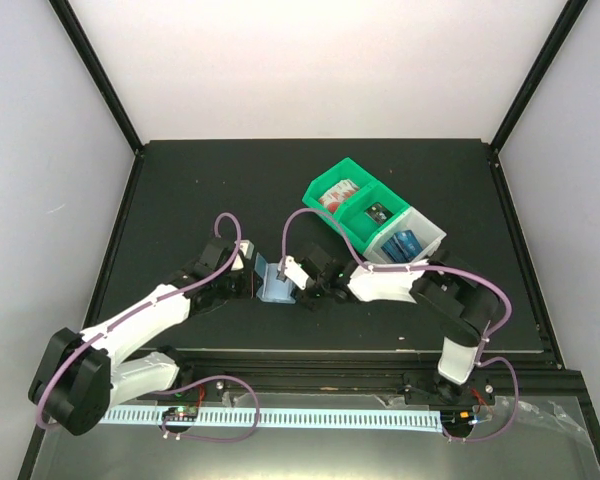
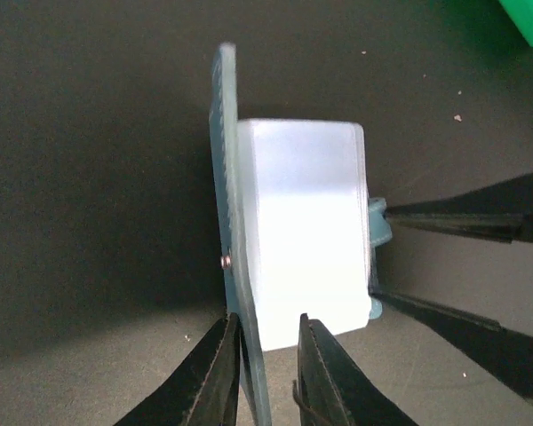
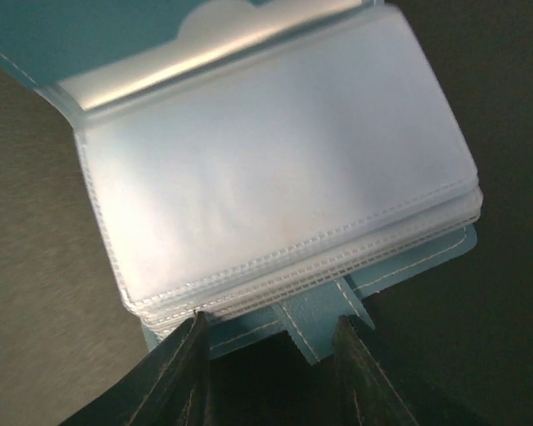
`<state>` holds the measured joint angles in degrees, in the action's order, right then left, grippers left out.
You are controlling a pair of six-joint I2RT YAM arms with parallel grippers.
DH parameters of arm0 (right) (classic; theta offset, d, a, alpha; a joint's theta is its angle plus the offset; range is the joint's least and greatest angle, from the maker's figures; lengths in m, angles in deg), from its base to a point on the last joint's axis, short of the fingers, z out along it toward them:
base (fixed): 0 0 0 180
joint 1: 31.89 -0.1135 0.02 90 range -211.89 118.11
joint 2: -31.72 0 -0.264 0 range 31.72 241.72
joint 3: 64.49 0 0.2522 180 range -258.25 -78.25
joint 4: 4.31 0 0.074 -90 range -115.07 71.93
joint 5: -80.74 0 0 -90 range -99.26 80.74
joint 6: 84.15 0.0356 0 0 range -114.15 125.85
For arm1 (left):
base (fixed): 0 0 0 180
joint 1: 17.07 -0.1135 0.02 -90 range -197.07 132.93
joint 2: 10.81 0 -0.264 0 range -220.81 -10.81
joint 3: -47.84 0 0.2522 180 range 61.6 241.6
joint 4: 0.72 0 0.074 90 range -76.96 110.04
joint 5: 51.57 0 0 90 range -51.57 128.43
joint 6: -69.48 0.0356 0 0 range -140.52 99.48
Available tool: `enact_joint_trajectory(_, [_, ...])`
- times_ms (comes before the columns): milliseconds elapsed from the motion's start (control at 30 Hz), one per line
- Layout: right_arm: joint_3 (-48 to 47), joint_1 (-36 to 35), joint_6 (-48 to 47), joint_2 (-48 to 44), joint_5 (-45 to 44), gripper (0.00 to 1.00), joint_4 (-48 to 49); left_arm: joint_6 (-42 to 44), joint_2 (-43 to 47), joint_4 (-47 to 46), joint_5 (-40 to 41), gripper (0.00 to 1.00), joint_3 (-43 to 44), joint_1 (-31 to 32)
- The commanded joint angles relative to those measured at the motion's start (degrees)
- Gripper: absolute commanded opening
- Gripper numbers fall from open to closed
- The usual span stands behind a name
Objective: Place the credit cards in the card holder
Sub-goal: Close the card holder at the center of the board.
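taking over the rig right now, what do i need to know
The left pincer straddles the cover of the card holder, nearly closed; grip unclear.
The right pincer is open, fingers either side of the snap tab.
The card holder is open between them; the credit cards lie in the white bin.
Done: holder opened. Left: move the cards into the sleeves; none shows there.
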<state>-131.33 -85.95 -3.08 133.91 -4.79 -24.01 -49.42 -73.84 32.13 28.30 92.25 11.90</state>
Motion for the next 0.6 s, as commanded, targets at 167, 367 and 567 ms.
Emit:
enact_joint_trajectory(167, [-0.61, 0.36, -0.08, 4.15, -14.13, 0.39, 6.55, 1.73, -1.13, 5.13, -0.12, 0.12, 3.85, 0.16])
enact_joint_trajectory(367, [-0.55, 0.45, 3.45, 4.02, -21.23, 0.4, 11.63, 2.26, -2.58, 6.49, 0.22, 0.03, 5.12, 0.28])
enact_joint_trajectory(567, [-1.45, 0.45, 6.45, 5.29, -21.43, 0.41, 14.89, 2.79, -3.38, 7.16, 0.18, 0.02, 5.53, 0.27])
